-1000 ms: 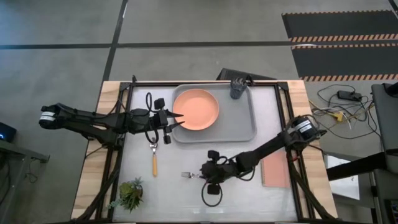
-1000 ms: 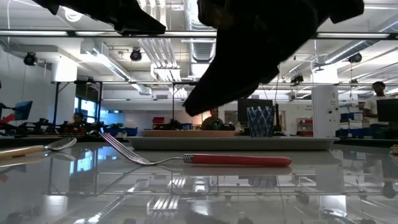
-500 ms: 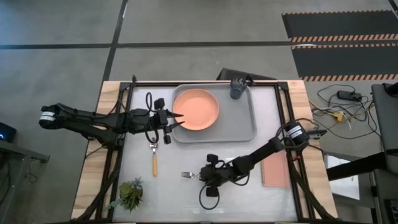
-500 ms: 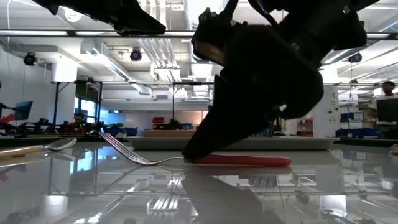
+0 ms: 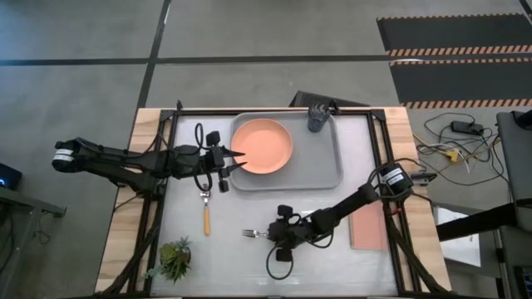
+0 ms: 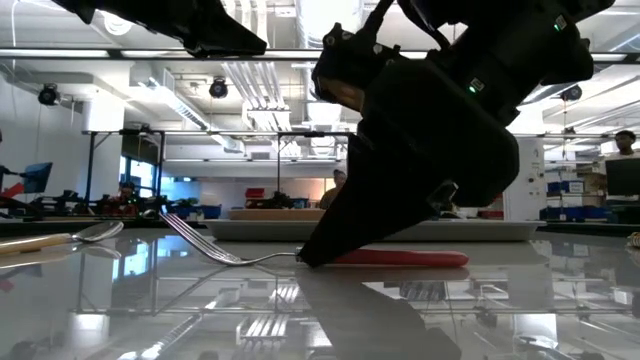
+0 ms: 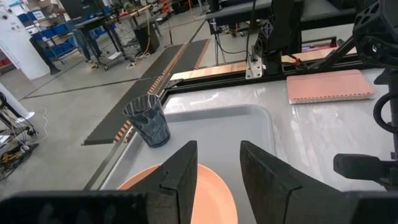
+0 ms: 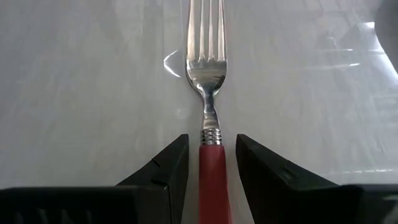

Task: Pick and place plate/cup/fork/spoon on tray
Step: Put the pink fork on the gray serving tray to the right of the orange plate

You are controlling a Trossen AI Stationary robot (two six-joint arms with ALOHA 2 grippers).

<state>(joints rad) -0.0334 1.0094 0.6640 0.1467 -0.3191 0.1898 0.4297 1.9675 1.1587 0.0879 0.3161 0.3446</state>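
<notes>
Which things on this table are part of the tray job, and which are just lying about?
Part of the job:
- tray
- plate, on the tray
- cup, in a tray corner
- fork, on the table, its handle between the right gripper fingers
- spoon, on the table near the left gripper

Just lying about:
- small plant
- pink pad

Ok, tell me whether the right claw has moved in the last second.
Yes. The right claw has dropped to the table, its fingers now astride the fork handle, open.
</notes>
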